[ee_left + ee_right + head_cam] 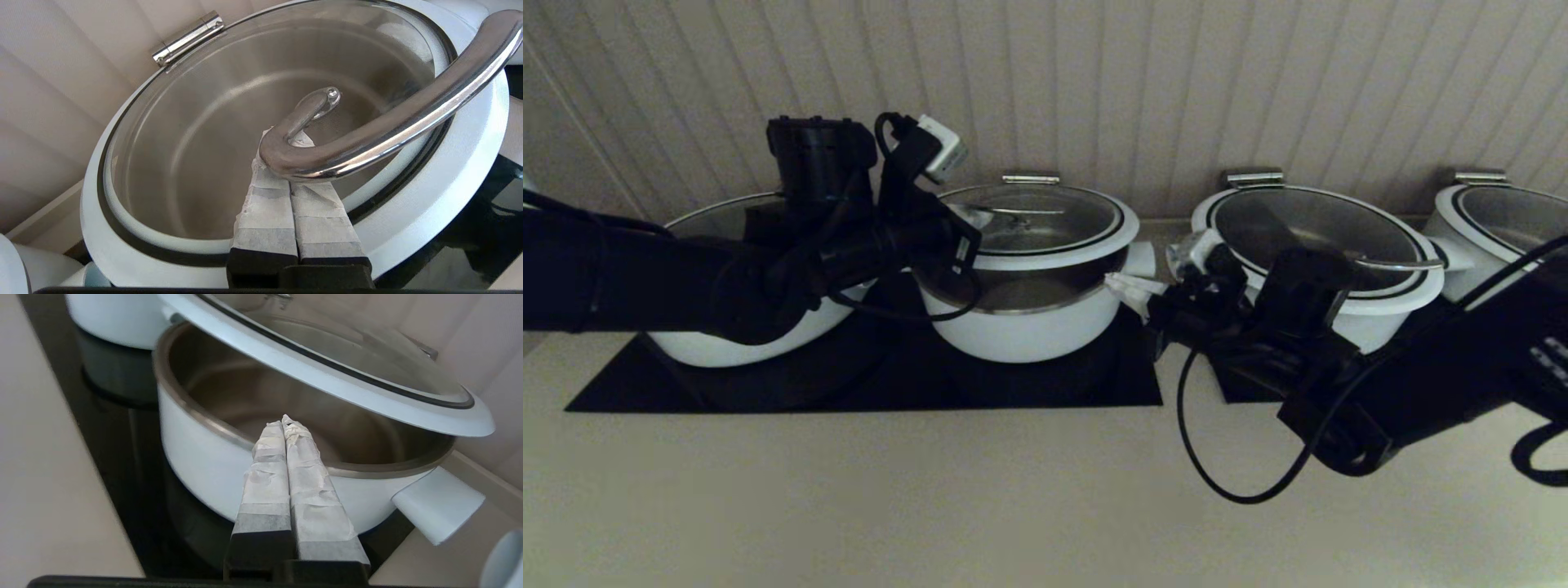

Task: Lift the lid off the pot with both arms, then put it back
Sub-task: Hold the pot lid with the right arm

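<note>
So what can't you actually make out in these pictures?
Left wrist view: tips of the left gripper vanish under the steel handle.
Right wrist view: the tilted lid covers the back rim of the pot, so contact there is unseen; the right gripper blocks some near rim.
Head view: the left arm hides most of the leftmost pot; the picture edge cuts off the rightmost pot.

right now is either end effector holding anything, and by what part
Nothing is clamped. The left end effector, shut, hooks under the lid's steel loop handle, tilting it up; the right end effector holds nothing.
</note>
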`<state>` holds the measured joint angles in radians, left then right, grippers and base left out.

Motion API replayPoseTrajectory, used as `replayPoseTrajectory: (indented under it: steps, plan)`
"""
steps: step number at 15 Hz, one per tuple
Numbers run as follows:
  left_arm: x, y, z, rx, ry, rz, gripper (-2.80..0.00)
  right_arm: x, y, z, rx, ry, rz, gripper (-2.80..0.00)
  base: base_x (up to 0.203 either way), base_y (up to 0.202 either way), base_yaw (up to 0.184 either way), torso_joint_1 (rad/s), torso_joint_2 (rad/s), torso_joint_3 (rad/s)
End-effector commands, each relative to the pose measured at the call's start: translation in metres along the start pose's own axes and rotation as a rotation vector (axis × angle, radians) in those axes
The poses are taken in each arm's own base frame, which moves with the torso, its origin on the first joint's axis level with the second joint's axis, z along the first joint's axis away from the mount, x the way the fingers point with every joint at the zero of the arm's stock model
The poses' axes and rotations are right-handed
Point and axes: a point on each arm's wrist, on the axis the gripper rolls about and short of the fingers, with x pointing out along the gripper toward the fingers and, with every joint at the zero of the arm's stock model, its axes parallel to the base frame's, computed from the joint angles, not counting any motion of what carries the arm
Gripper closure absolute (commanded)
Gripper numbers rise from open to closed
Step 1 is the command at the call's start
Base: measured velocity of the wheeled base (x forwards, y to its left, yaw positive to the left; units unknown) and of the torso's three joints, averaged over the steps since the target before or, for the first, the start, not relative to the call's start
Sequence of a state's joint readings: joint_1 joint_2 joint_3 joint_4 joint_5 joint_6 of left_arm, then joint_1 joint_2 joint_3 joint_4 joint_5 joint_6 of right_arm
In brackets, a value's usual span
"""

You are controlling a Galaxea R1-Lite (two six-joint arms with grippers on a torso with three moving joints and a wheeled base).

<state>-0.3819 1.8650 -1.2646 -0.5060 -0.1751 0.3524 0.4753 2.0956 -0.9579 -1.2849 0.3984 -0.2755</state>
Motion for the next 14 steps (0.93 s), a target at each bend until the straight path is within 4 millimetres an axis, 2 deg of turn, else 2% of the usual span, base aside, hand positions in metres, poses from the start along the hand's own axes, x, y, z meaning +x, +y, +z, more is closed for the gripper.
replayPoseTrajectory:
  steps: [1,4,8,14]
  plan:
    - [-0.002,0.0,0.002,0.003,-0.007,0.0,0.0,0.012,-0.001,-0.014,0.001,0.003,-0.004,0.0,0.0,0.0,0.0,0.0,0.0,0.0]
    - [-0.002,0.0,0.002,0.002,-0.007,0.001,0.0,0.03,-0.005,-0.022,-0.008,-0.014,-0.048,0.0,0.0,0.0,0.0,0.0,0.0,0.0]
    - [-0.002,0.0,0.002,0.003,-0.007,0.001,0.0,0.054,-0.017,-0.015,-0.036,-0.08,-0.086,0.0,0.0,0.0,0.0,0.0,0.0,0.0]
    - [-0.007,-0.002,-0.002,0.0,0.008,-0.004,0.0,0.056,-0.02,-0.012,-0.04,-0.089,-0.098,0.0,0.0,0.0,0.0,0.0,0.0,0.0]
